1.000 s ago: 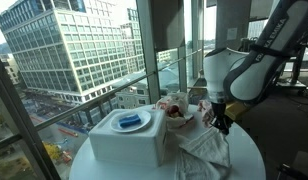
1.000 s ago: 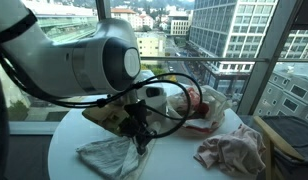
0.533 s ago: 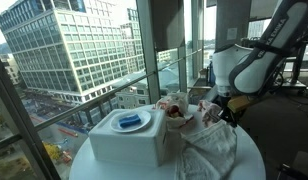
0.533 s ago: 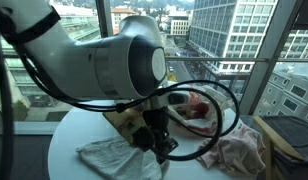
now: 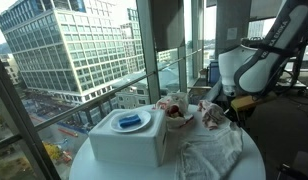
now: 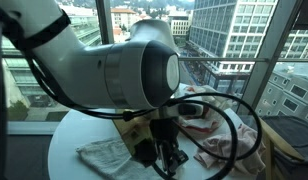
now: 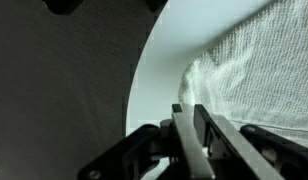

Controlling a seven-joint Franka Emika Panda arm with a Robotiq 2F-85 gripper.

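In the wrist view my gripper point(image 7: 189, 110) hangs over the rim of the round white table point(image 7: 159, 70). Its jaws stand almost together with only a thin gap, and a cloth's edge shows between them. A white knitted cloth point(image 7: 254, 60) reaches up to the fingertips. In both exterior views the gripper point(image 5: 231, 113) point(image 6: 166, 158) is above the table's edge, beside the spread cloth point(image 5: 209, 148). The arm hides much of the table in an exterior view, where a grey-white cloth point(image 6: 102, 156) lies to one side of it.
A white box point(image 5: 124, 145) with a blue item point(image 5: 129, 122) on top stands on the table point(image 5: 252, 162). A plastic bag of red things point(image 5: 176, 113) point(image 6: 199, 108) sits behind. A pinkish cloth point(image 6: 229, 150) lies near the far edge. Window glass is close behind.
The arm has swung along the table toward its edge, away from the box. The cloth's near side now reaches farther out that way.
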